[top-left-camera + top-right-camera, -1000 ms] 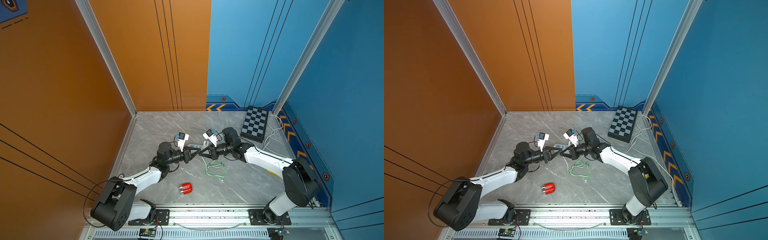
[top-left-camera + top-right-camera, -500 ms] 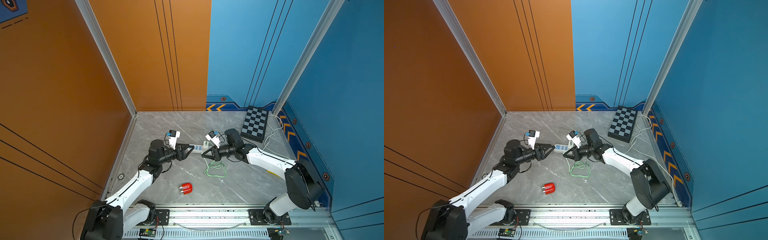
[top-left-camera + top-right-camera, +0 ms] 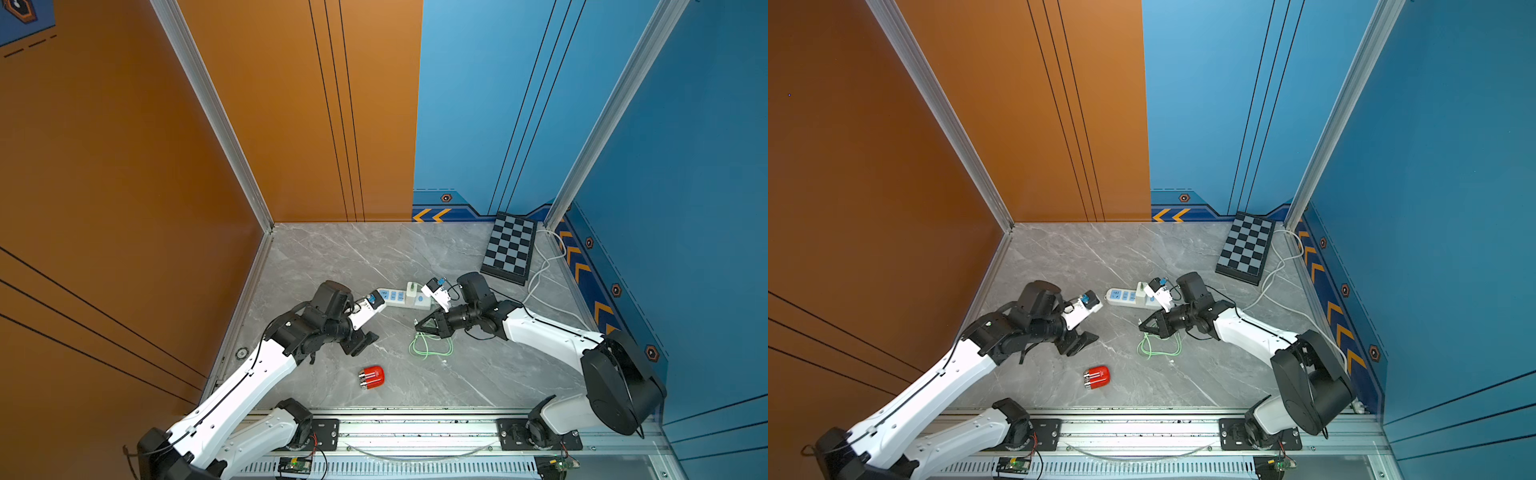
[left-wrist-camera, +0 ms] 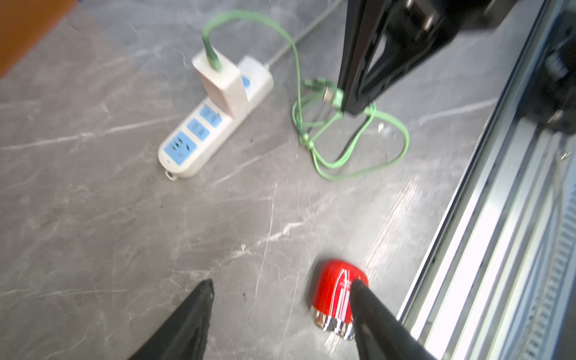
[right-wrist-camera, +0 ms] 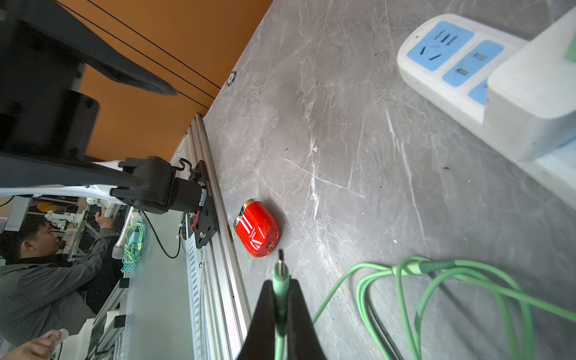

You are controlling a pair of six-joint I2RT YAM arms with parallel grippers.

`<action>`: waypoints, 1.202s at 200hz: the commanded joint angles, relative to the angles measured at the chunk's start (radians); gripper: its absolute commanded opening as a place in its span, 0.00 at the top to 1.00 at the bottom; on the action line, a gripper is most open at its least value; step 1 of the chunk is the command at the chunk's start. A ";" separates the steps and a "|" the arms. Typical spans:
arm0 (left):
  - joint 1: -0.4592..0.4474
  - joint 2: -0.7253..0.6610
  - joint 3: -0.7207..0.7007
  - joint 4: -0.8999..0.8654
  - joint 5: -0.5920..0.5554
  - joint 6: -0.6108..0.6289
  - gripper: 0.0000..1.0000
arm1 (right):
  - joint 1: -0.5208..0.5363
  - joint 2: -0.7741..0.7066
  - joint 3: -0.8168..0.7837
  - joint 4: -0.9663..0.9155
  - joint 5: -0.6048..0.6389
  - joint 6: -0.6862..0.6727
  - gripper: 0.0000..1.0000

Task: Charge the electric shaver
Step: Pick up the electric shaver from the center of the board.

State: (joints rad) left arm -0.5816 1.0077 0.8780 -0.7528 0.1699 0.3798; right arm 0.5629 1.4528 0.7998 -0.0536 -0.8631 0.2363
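- Grey marble worktop (image 3: 332, 257) carries everything, and a metal rail runs along its front edge.
- Left arm reaches in low. Its pincer (image 4: 280, 283) is released, jaws spread wide and holding nothing, and it hangs near the electric shaver without touching it in both top views.
- Right arm's pincer (image 5: 280, 283) is clenched on the plug end of the green cable (image 5: 436, 280), and the metal plug tip pokes out past the fingertips.
- Checkerboard (image 3: 510, 248) leans at the back right corner.
- White power strip (image 4: 199, 137) with blue sockets lies flat between the two pincers.
- The cable's slack lies coiled beneath the right pincer.
- White charger block (image 4: 223, 84) stands plugged into the strip, with the cable's other end in its top.
- Electric shaver (image 3: 371, 377), glossy red, lies on its side near the front rail, silver heads toward the left arm's side.
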 commanded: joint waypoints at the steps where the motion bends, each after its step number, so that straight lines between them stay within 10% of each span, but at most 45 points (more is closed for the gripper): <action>1: -0.053 0.043 -0.052 -0.103 -0.209 0.130 0.29 | 0.001 -0.056 -0.038 -0.041 0.025 0.006 1.00; 87: -0.246 0.188 -0.051 -0.113 -0.157 0.162 0.20 | -0.041 -0.082 -0.094 -0.026 0.002 0.023 1.00; 97: -0.243 0.218 -0.048 -0.113 -0.163 0.166 0.00 | -0.046 -0.079 -0.095 -0.026 -0.004 0.022 1.00; 240: -0.230 0.364 -0.105 0.018 -0.075 0.105 0.02 | -0.092 -0.035 -0.130 0.044 -0.037 0.041 1.00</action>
State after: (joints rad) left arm -0.8082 1.3815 0.8032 -0.7479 0.0528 0.5041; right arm 0.4793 1.4094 0.6857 -0.0319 -0.8768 0.2699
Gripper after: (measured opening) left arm 0.977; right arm 0.078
